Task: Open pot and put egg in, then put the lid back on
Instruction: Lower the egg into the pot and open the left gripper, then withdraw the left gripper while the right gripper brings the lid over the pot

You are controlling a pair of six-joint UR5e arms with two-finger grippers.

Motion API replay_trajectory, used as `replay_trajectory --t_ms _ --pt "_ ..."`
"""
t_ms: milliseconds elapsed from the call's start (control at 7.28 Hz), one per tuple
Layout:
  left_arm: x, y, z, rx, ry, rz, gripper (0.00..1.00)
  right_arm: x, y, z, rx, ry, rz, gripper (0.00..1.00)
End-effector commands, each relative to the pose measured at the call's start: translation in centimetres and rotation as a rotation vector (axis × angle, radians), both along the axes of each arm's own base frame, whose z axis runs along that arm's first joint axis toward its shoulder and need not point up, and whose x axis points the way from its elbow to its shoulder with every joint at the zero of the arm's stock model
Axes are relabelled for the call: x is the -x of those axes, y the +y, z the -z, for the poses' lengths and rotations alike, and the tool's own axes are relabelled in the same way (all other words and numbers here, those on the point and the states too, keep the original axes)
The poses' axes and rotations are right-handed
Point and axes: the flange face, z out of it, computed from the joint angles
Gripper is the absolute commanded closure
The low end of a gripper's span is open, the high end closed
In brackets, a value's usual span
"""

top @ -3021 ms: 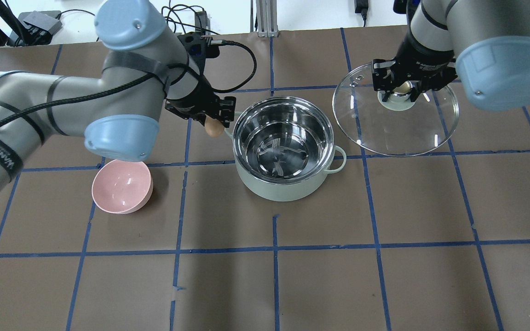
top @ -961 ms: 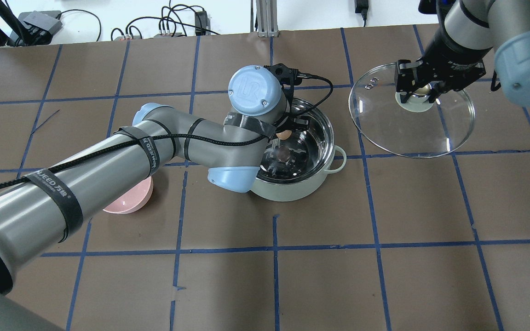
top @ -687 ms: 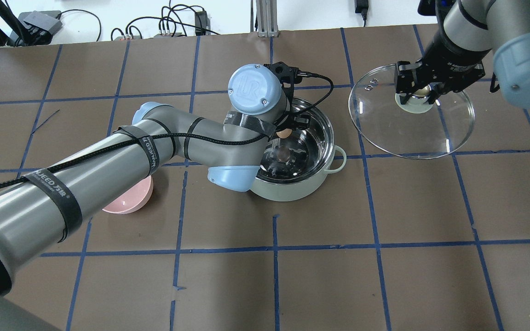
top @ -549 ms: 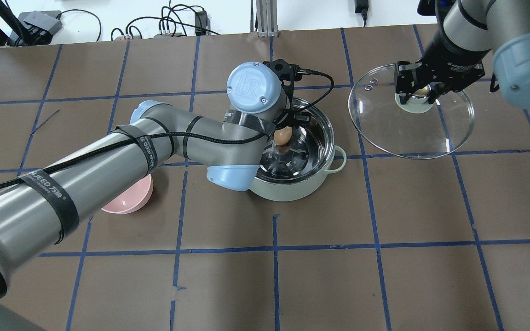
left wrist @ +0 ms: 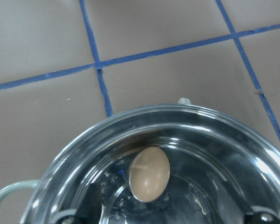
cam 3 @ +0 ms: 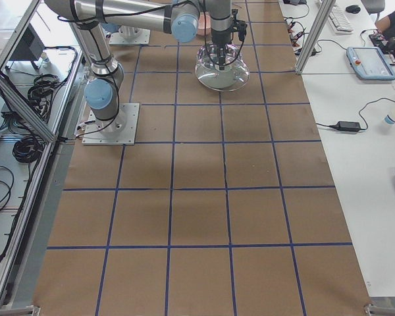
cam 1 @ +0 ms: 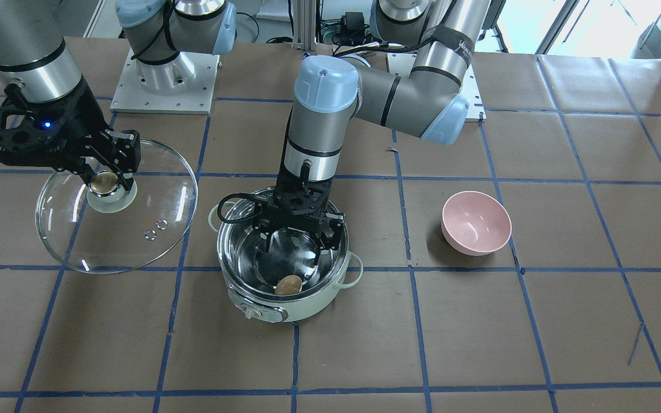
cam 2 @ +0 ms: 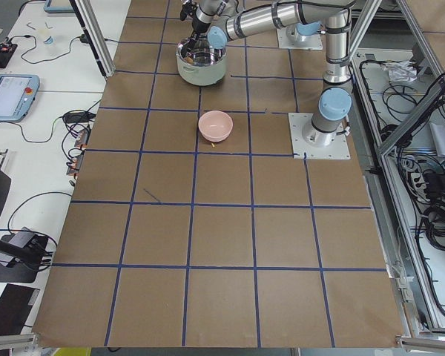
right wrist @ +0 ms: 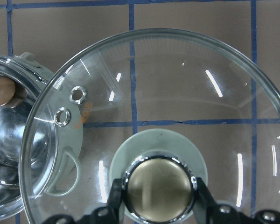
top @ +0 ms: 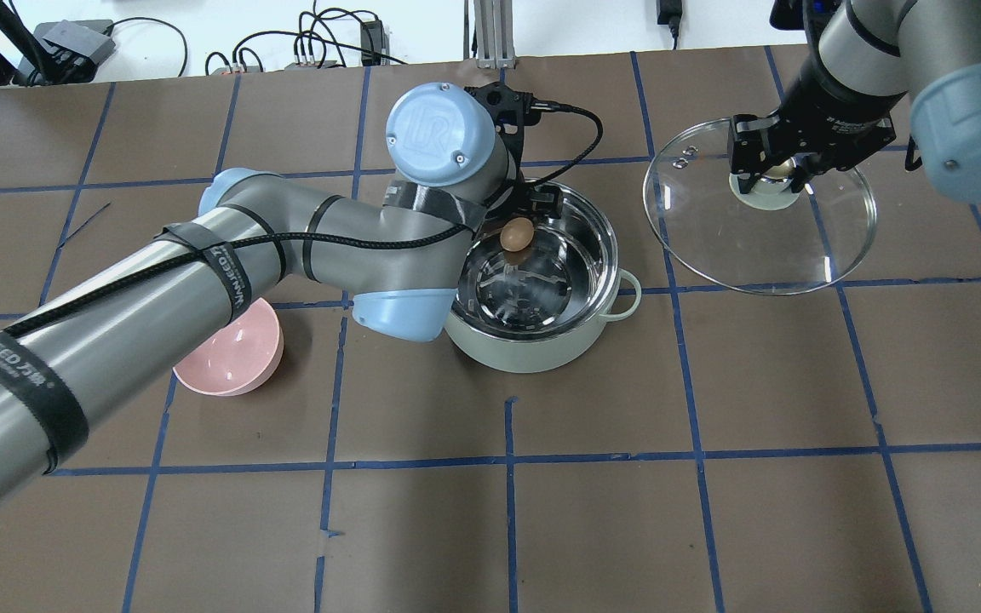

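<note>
- The desk is covered in brown paper with a grid of blue tape lines, and the pot stands on it near the middle of its far half in the overhead view.
- The left arm reaches across to the pot, with its wrist tilted above the open mouth. The left jaws hang just inside the rim, spread wide apart, with nothing between them.
- The right arm comes in on the pot's other side, the robot's right. The right jaws are closed on the beige knob of the lid, one on each side of it.
- The lid, a clear glass dome, is held by that knob beside the pot and off it. In the right wrist view its rim overlaps the pot's near handle.
- The pot is pale green, uncovered and upright, and its shiny steel inside is in plain view.
- A pink bowl sits on the desk on the robot's left of the pot, well apart from it and partly under the left arm.
- The egg lies loose inside the pot. It rests on the steel bottom against the wall on the dial side, and the left jaws do not touch it.
</note>
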Motion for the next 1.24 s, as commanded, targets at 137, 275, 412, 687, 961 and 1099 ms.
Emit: replay_trajectory --t_ms 137,275,412,687,961,1099 --pt "-11.9 1.7 -8.3 -0.174 -0.108 -0.036 0.04 -2.9 0.8 1.5 -0.026 -0.005 -0.007 0.67" --pt "-15.1 3.1 -10.3 -0.240 -0.115 -0.085 0.02 -5.0 1.1 1.6 -0.026 -0.016 0.061 0.68" --pt "-17.1 4.6 -12.6 -0.300 -0.124 -0.108 0.02 -8.2 0.5 2.6 0.013 -0.026 0.074 0.68" --pt "-17.9 6.6 -18.3 -0.381 -0.154 -0.128 0.00 -16.5 0.4 5.6 0.062 -0.059 0.136 0.68" --pt "-19.0 5.6 -21.3 -0.370 -0.156 -0.161 0.00 -19.9 0.1 7.7 0.081 -0.087 0.175 0.68" --pt "-19.4 5.4 -21.2 -0.375 -0.166 -0.171 0.00 -20.7 0.3 8.1 0.079 -0.090 0.187 0.68"
